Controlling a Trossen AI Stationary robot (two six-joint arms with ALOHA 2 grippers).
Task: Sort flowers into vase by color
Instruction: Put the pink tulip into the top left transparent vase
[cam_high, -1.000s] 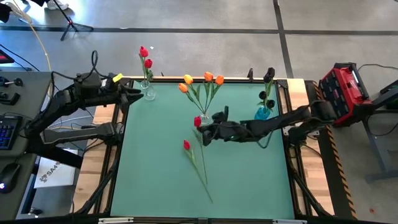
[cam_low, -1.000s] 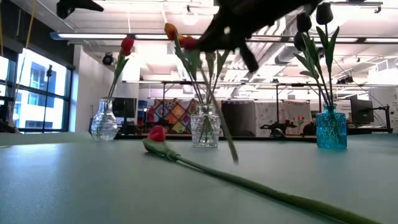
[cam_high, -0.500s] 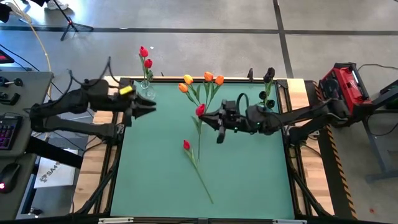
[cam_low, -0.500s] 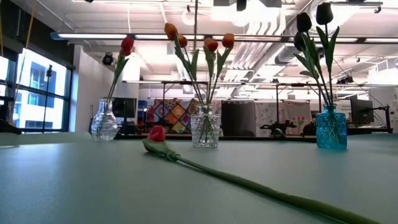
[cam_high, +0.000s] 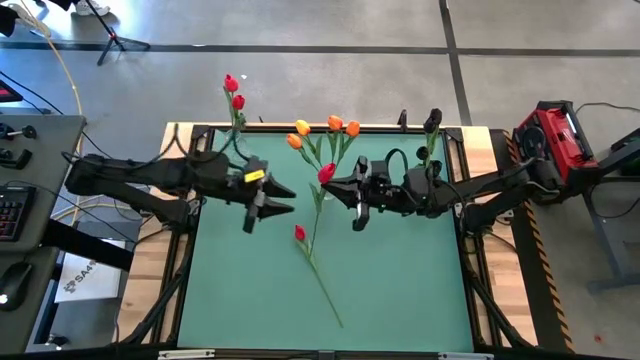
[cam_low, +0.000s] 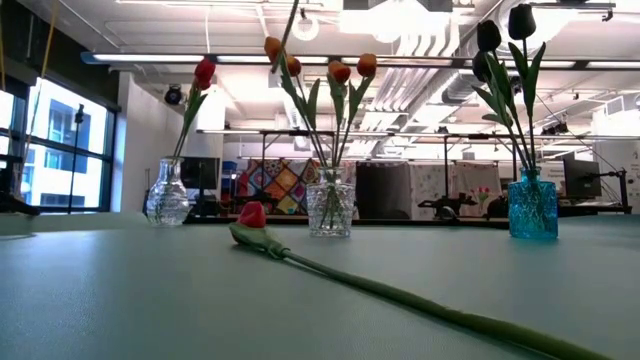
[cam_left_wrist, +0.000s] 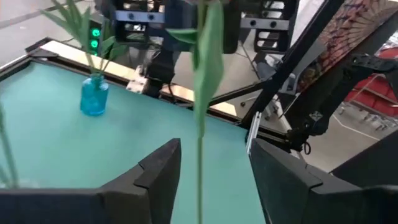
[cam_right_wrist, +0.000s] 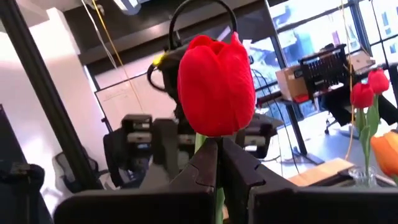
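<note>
My right gripper (cam_high: 340, 186) is shut on a red tulip (cam_high: 326, 173), held high above the table's middle; its head fills the right wrist view (cam_right_wrist: 216, 84) and its green stem (cam_high: 314, 215) hangs down. My left gripper (cam_high: 283, 199) is open just left of that stem, which shows ahead between its fingers in the left wrist view (cam_left_wrist: 200, 130). A second red tulip (cam_high: 299, 232) lies flat on the green table (cam_low: 252, 215). Three vases stand along the far edge: clear with red tulips (cam_low: 168, 195), clear with orange ones (cam_low: 330, 205), blue with dark ones (cam_low: 532, 205). My right gripper pinches the red tulip's stem just below the head (cam_right_wrist: 217, 144) between its two fingers. The fingers come level from the table's right and lie across the stem. The tulip is lifted clear of the table, head up, its stem hanging below.
The lying tulip's long stem (cam_high: 325, 290) runs slanting toward the near edge. The table's raised frame (cam_high: 190, 250) borders the green mat. A red case (cam_high: 555, 140) sits off the table's right side. The near left and near right of the mat are bare.
My right gripper has risen with the red tulip and gone a little toward the far edge, leaving the low view; the stem has come clear of the table. My left gripper has swung from the far left corner by the red-tulip vase toward the table's middle, up to the hanging stem.
</note>
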